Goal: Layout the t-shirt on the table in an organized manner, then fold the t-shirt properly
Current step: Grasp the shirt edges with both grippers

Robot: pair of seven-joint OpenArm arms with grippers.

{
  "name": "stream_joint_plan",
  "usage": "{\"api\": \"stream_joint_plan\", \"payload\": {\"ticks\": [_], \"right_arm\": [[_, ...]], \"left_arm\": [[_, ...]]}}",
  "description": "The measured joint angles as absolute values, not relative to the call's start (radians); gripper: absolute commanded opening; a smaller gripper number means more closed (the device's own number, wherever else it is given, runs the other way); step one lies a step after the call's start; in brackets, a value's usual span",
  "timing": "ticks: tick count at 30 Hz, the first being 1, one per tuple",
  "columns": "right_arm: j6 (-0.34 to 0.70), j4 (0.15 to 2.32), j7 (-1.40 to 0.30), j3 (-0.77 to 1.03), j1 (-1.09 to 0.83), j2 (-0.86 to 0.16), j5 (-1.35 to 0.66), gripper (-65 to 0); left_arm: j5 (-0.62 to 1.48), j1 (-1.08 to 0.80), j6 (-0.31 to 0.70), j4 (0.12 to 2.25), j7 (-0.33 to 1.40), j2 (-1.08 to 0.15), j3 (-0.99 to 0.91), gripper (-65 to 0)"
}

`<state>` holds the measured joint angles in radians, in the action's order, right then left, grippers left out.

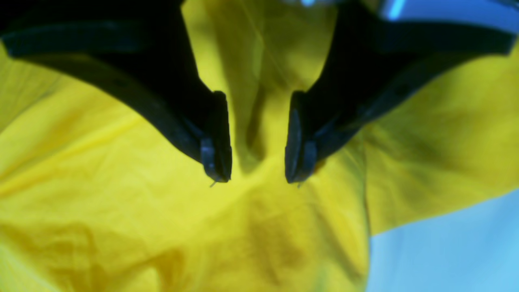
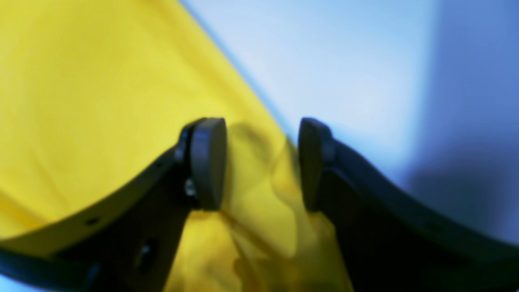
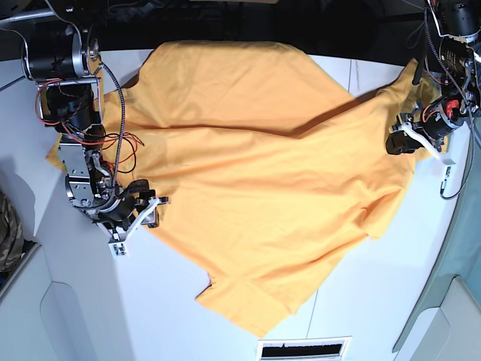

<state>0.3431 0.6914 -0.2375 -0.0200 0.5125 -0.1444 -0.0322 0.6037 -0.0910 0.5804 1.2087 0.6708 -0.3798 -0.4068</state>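
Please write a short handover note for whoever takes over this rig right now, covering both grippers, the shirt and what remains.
Left gripper: jaws open, right above a raised ridge of the t-shirt, holding nothing.
Right gripper: jaws open astride the shirt's edge, cloth between them but not pinched.
T-shirt: spread across the white table, wrinkled and askew, with long creases through the middle and one sleeve pointing toward the near edge in the base view.
Done: shirt roughly opened out.
Left: straighten and smooth it flat, then do all the folds; none is made yet.
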Motion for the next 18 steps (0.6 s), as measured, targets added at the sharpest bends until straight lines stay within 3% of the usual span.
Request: {"api": "stream_joint_plan", "payload": {"ticks": [3,7,8,18], "right_arm": [[0.343,0.654,-0.202,-0.02,0.516,-0.145,-0.03,-39.3],[0.397,0.638,-0.191,-0.02,0.518,-0.161,-0.022,-63.0],[0.422,0.637,-0.183,-0.02,0.515,-0.167,-0.027,-65.0],[0.427,0.636,-0.176,-0.021,0.512,-0.277,-0.04,-65.0]], "left_arm": [[0.604,-0.09,0.58,1.201,0.664,-0.38,-0.407,-39.1],[0.603,-0.091,0.58,1.201,0.657,-0.38,-0.407,-39.1],[0.603,-0.091,0.58,1.201,0.657,-0.38,-0.407,-39.1],[0.522,-0.027,0.498,1.198,0.659,-0.38,-0.407,-39.1]]}}
